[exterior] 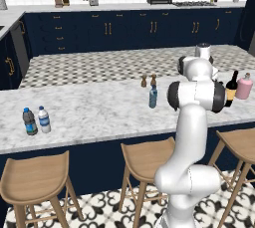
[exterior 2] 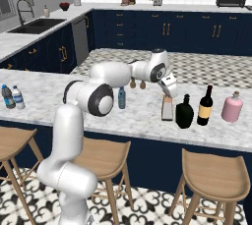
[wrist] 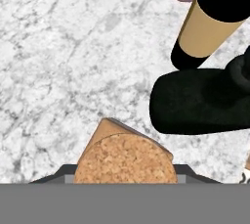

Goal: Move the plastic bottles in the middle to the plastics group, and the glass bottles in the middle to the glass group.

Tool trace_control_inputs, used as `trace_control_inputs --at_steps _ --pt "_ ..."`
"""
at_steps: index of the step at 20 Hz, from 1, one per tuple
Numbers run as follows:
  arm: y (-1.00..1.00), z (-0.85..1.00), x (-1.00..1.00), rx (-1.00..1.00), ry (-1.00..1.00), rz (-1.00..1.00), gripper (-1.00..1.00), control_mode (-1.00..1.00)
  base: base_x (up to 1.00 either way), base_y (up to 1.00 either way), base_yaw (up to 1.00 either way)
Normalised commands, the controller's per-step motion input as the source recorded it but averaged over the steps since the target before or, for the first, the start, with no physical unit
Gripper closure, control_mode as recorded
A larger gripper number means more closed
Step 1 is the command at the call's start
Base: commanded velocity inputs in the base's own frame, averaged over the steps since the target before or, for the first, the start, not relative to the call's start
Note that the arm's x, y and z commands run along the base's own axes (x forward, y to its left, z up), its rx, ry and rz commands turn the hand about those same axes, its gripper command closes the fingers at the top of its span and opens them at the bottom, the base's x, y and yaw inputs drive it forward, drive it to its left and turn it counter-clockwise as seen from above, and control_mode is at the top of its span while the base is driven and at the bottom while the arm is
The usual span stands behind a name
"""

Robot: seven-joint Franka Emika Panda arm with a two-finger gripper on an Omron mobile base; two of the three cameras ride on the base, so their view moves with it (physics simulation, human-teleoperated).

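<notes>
Glossy white rounded arm [exterior: 191, 137], dark joint rings, bulbous segments.

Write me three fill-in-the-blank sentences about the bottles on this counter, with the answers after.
1. The gripper is closed on the square bottle stopped with a ____.
2. The black flask stands directly beside the ____ bottle with the yellow label.
3. The pink bottle has a ____ cap.

Missing words: cork; wine; tan

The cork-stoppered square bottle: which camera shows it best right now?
The right base view: the square bottle stands on the counter beside the black flask, the gripper at its top. The hand view gives just its cork from above. In the left base view the arm blocks it.
</notes>
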Motion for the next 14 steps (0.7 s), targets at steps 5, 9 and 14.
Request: trace_control_inputs --at_steps 5,9,14 --pt "0.00 -0.11 0.00 0.00 0.00 0.00 1.00 -1.00 0.00 0.00 0.00" --pt "0.00 0.09 0.00 -0.01 -0.01 0.00 -1.00 -1.00 0.00 0.00 0.00" --pt "0.00 0.24 0.00 -0.06 0.00 0.00 -1.00 -1.00 0.00 0.00 0.00"
